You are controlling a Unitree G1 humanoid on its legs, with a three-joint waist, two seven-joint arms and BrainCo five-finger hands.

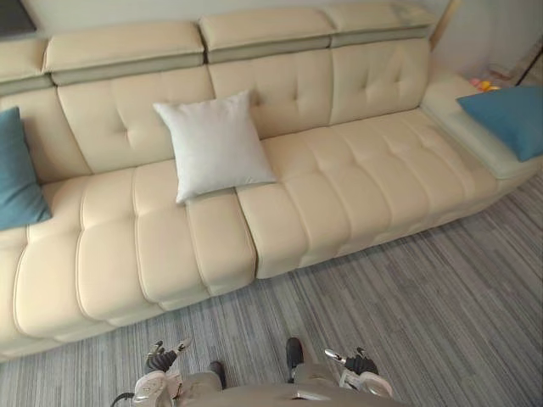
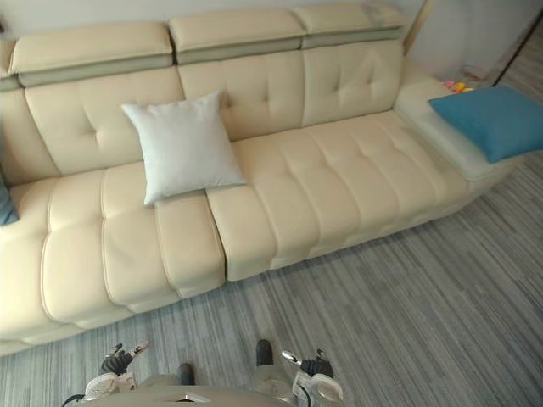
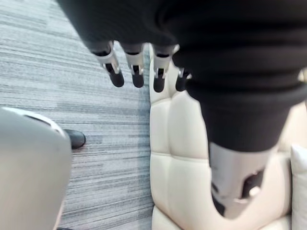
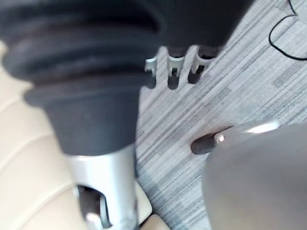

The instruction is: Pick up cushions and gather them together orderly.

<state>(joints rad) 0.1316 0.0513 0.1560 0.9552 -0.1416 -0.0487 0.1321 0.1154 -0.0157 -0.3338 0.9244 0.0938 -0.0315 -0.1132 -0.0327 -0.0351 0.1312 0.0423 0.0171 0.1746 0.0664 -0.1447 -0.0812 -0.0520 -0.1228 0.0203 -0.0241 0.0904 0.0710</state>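
A white cushion (image 1: 216,144) leans upright against the backrest of the cream sofa (image 1: 356,186), left of its middle. At the sofa's left end stands a teal cushion (image 1: 15,174). Another teal cushion (image 1: 509,119) lies flat on the wide right armrest. My left hand (image 1: 161,365) hangs low at the bottom of the eye views, over the carpet and well short of the sofa. My right hand (image 1: 361,369) hangs the same way on the other side. In the wrist views the left hand's fingers (image 3: 111,64) and the right hand's fingers (image 4: 173,64) are straight and hold nothing.
Grey striped carpet (image 1: 407,297) runs along the front of the sofa. Small colourful toys (image 1: 484,85) lie behind the right armrest. A wooden pole (image 1: 443,21) leans at the far right corner.
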